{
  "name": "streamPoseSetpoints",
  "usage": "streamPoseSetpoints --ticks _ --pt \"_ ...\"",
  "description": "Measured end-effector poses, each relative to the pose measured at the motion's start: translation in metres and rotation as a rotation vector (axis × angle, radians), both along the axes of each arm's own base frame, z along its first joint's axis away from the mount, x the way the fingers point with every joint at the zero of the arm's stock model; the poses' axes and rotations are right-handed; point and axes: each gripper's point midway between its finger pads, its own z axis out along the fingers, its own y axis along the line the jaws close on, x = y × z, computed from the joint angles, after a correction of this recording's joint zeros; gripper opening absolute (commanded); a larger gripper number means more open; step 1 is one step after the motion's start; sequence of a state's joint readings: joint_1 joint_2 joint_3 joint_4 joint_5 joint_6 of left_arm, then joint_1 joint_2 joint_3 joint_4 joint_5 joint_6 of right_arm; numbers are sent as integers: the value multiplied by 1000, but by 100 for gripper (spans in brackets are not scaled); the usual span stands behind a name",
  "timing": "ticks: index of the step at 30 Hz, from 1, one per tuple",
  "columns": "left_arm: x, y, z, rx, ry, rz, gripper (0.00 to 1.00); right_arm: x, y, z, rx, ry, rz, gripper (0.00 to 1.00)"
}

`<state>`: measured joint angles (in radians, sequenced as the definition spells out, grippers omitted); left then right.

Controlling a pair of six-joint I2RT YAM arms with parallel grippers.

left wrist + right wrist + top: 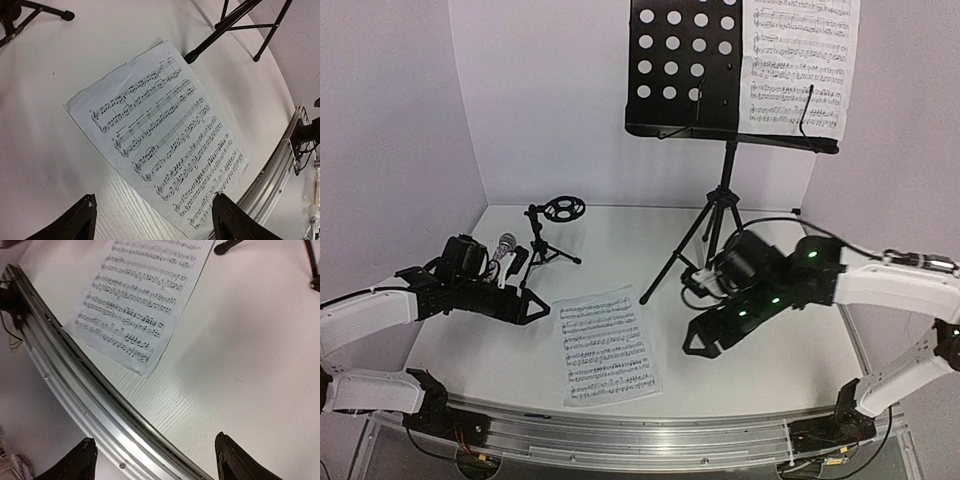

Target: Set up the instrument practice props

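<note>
Sheet-music page (pixel 607 345) lies flat between the released left claw (pixel 535 306) and released right claw (pixel 698 345), music stand (pixel 728 180) leg just beyond.

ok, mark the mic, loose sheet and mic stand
mic (pixel 507 241), top view, silver mesh head.
loose sheet (pixel 607 345), top view, middle of page.
mic stand (pixel 536 232), top view, upright pole.

Page (pixel 608 345) lies flat mid-table; open tabletop (pixel 480 360) on both its sides.
Music-stand legs (pixel 692 241) block the far right, mic stand (pixel 542 240) the far left, rail (pixel 620 435) lines the near edge.
</note>
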<state>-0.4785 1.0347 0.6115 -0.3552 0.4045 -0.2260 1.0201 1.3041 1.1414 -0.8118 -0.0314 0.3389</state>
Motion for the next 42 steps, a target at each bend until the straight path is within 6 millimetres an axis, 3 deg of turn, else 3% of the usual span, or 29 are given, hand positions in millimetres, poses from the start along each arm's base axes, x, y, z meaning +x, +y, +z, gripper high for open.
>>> streamPoseSetpoints --ticks 5,11,16,19,29,35,42 --pt "-9 8 -22 3 66 56 77 25 55 -77 -107 3 -51 81" --pt "-11 13 -43 -33 120 137 73 69 107 -121 -62 14 -164 75" --pt "-14 18 -62 -57 168 209 70 105 112 -144 -27 67 -280 74" --pt "-14 20 -71 -88 190 255 70 115 108 -158 -24 97 -316 73" --pt "-11 15 -101 -157 279 332 68 137 145 -153 244 198 -322 69" --pt "3 8 -102 -206 264 349 64 147 159 -150 369 251 -310 68" --pt "14 9 -104 -225 232 386 62 143 167 -150 416 276 -280 64"
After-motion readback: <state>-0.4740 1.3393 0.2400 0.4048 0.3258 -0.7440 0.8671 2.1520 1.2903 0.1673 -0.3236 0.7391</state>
